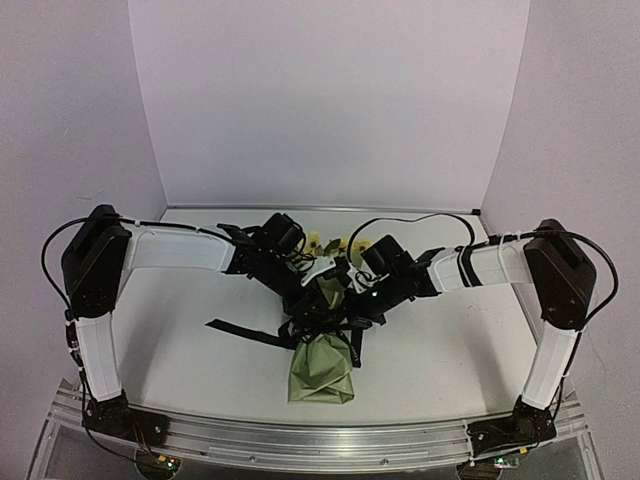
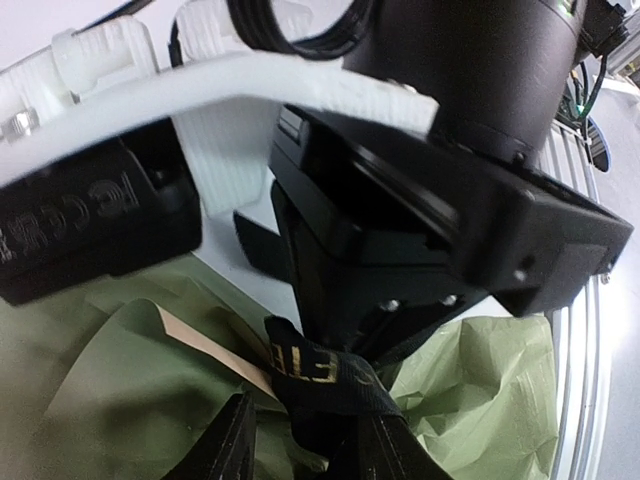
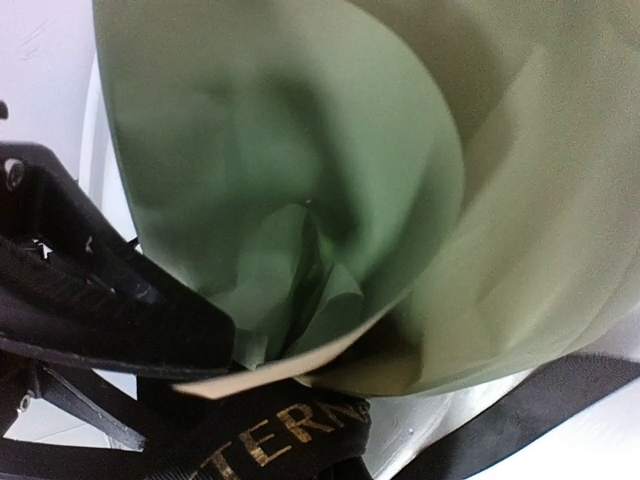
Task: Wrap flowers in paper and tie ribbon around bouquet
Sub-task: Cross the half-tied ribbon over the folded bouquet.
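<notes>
- Top view: bright, even, diffuse from above; faint soft shadows at frame centre; lower edge visibly bowed by the lens.
- Left wrist view: blown-out white at upper left; nearest foreground out of focus; bottom edge dim.
- Right wrist view: soft throughout; paper (image 3: 300,130) deeply shaded at centre; ribbon (image 3: 290,440) lettering smeared yet readable.

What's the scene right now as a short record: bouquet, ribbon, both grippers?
bouquet: olive-green paper cone lying on its side
flowers: pale blossoms showing at its far end
ribbon: black, lettered, across the cone, tail trailing left
right gripper: shut, apparently pinching the ribbon
left gripper: over the cone beside the ribbon; opening unclear
</notes>
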You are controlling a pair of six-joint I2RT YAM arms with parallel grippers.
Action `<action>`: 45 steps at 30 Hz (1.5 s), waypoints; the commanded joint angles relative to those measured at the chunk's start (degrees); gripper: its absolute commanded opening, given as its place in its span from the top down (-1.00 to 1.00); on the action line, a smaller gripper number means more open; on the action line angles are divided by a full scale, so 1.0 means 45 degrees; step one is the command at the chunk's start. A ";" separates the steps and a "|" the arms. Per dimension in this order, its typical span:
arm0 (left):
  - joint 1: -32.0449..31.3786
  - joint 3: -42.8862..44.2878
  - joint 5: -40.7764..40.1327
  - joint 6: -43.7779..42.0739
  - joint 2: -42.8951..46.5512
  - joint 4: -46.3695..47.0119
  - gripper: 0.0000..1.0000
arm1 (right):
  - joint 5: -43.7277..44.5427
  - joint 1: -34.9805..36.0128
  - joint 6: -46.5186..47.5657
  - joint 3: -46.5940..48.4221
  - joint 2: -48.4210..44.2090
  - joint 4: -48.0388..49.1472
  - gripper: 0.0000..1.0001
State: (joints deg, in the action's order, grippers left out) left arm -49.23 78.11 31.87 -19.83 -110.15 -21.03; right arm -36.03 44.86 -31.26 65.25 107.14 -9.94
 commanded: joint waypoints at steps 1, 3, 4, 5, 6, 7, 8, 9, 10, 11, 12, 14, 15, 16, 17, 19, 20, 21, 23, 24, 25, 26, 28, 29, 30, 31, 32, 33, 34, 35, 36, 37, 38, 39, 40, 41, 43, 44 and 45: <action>-0.0056 0.0620 0.0007 -0.0047 -0.0395 0.0111 0.26 | -0.0701 -0.0047 0.0296 0.0502 -0.0183 0.0236 0.98; -0.0055 0.0572 -0.0018 -0.0044 -0.0415 0.0106 0.26 | -0.0769 -0.0047 0.0319 0.0522 -0.0218 0.0256 0.97; -0.0055 0.0544 -0.0046 -0.0034 -0.0439 0.0103 0.26 | -0.0813 -0.0047 0.0333 0.0543 -0.0221 0.0275 0.96; -0.0055 0.0521 -0.0062 -0.0027 -0.0456 0.0075 0.26 | -0.0818 -0.0047 0.0345 0.0558 -0.0222 0.0287 0.96; -0.0055 0.0514 -0.0070 -0.0014 -0.0472 0.0036 0.26 | -0.0806 -0.0047 0.0360 0.0573 -0.0228 0.0294 0.95; -0.0055 0.0484 -0.0073 -0.0003 -0.0480 0.0026 0.26 | -0.0802 -0.0047 0.0375 0.0602 -0.0233 0.0295 0.95; -0.0055 0.0454 -0.0077 0.0008 -0.0475 0.0035 0.26 | -0.0782 -0.0047 0.0395 0.0644 -0.0220 0.0295 0.95; -0.0055 0.0412 -0.0080 0.0033 -0.0464 0.0066 0.26 | -0.0759 -0.0047 0.0402 0.0698 -0.0183 0.0285 0.94; -0.0055 0.0380 -0.0038 0.0068 -0.0438 0.0121 0.25 | -0.0744 -0.0047 0.0386 0.0756 -0.0140 0.0276 0.94; -0.0055 0.0335 -0.0015 0.0117 -0.0403 0.0190 0.25 | -0.0740 -0.0047 0.0387 0.0787 -0.0088 0.0269 0.94; -0.0055 0.0296 0.0006 0.0170 -0.0378 0.0261 0.25 | -0.0733 -0.0047 0.0390 0.0821 -0.0045 0.0257 0.94; -0.0055 0.0279 0.0019 0.0223 -0.0376 0.0347 0.25 | -0.0720 -0.0047 0.0389 0.0903 -0.0003 0.0234 0.94; -0.0055 0.0280 0.0005 0.0244 -0.0382 0.0363 0.27 | -0.0693 -0.0047 0.0385 0.0930 0.0019 0.0218 0.93; -0.0054 0.0282 -0.0009 0.0258 -0.0391 0.0383 0.30 | -0.0653 -0.0047 0.0387 0.0948 0.0030 0.0202 0.93; -0.0051 0.0280 -0.0039 0.0255 -0.0403 0.0394 0.32 | -0.0629 -0.0047 0.0399 0.0966 0.0031 0.0198 0.93; -0.0055 0.0285 -0.0107 0.0266 -0.0426 0.0390 0.41 | -0.0577 -0.0047 0.0404 0.0972 0.0026 0.0194 0.91; -0.0053 0.0299 -0.0117 0.0265 -0.0434 0.0381 0.46 | -0.0536 -0.0047 0.0404 0.0984 0.0025 0.0183 0.91; -0.0055 0.0308 -0.0117 0.0256 -0.0427 0.0379 0.54 | -0.0513 -0.0047 0.0404 0.0999 0.0043 0.0171 0.90; -0.0056 0.0289 -0.0112 0.0228 -0.0377 0.0390 0.68 | -0.0457 -0.0047 0.0404 0.1026 0.0041 0.0158 0.90; -0.0063 0.0272 -0.0124 0.0220 -0.0357 0.0417 0.77 | -0.0432 -0.0047 0.0404 0.1037 0.0052 0.0138 0.90; -0.0061 0.0233 -0.0114 0.0224 -0.0309 0.0464 0.85 | -0.0409 -0.0047 0.0411 0.1043 0.0063 0.0125 0.89; -0.0056 0.0172 -0.0106 0.0243 -0.0241 0.0542 0.91 | -0.0384 -0.0047 0.0420 0.1046 0.0069 0.0116 0.89; -0.0056 -0.0004 -0.0184 0.0285 -0.0056 0.0763 0.99 | -0.0295 -0.0047 0.0444 0.1030 0.0048 0.0077 0.88; -0.0058 -0.0117 -0.0240 0.0351 0.0068 0.0933 0.99 | -0.0275 -0.0047 0.0462 0.1027 0.0043 0.0051 0.88; -0.0056 -0.0195 -0.0319 0.0405 0.0146 0.1098 0.99 | -0.0243 -0.0047 0.0481 0.1022 0.0040 0.0014 0.87; -0.0056 -0.0265 -0.0414 0.0437 0.0236 0.1185 1.00 | -0.0211 -0.0047 0.0500 0.0997 0.0026 -0.0003 0.85; -0.0054 -0.0328 -0.0525 0.0475 0.0323 0.1262 1.00 | -0.0181 -0.0047 0.0516 0.0971 0.0004 -0.0016 0.84; -0.0039 -0.0395 -0.0670 0.0553 0.0405 0.1385 1.00 | -0.0156 -0.0047 0.0532 0.0934 -0.0017 -0.0017 0.83; -0.0030 -0.0494 -0.0813 0.0644 0.0499 0.1519 1.00 | -0.0128 -0.0047 0.0563 0.0879 -0.0061 -0.0018 0.80; -0.0019 -0.0588 -0.0945 0.0740 0.0597 0.1680 1.00 | -0.0099 -0.0047 0.0588 0.0813 -0.0110 -0.0018 0.78; -0.0017 -0.0692 -0.1064 0.0784 0.0665 0.1778 1.00 | -0.0048 -0.0047 0.0627 0.0730 -0.0185 -0.0018 0.75; -0.0016 -0.0796 -0.1206 0.0842 0.0713 0.1880 1.00 | 0.0006 -0.0047 0.0677 0.0620 -0.0276 -0.0013 0.73; -0.0017 -0.0912 -0.1423 0.0947 0.0798 0.2047 1.00 | 0.0053 -0.0047 0.0741 0.0493 -0.0395 -0.0004 0.69; -0.0017 -0.1034 -0.1615 0.1041 0.0893 0.2256 1.00 | 0.0102 -0.0047 0.0808 0.0339 -0.0521 0.0002 0.65; -0.0016 -0.1180 -0.1763 0.1106 0.0990 0.2467 1.00 | 0.0166 -0.0047 0.0877 0.0187 -0.0654 0.0002 0.62; -0.0016 -0.1332 -0.1950 0.1206 0.1103 0.2682 1.00 | 0.0234 -0.0047 0.0920 0.0031 -0.0798 -0.0003 0.59; -0.0016 -0.1574 -0.2186 0.1409 0.1319 0.3020 1.00 | 0.0369 -0.0047 0.1034 -0.0218 -0.1063 0.0002 0.52; -0.0016 -0.1664 -0.2293 0.1491 0.1397 0.3155 1.00 | 0.0422 -0.0047 0.1069 -0.0345 -0.1184 0.0002 0.50; -0.0016 -0.1726 -0.2415 0.1575 0.1476 0.3274 1.00 | 0.0469 -0.0047 0.1091 -0.0469 -0.1285 0.0002 0.48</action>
State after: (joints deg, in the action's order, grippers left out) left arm -49.32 71.61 24.80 -15.06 -108.06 -11.96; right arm -35.86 44.40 -28.23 65.16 106.00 -10.40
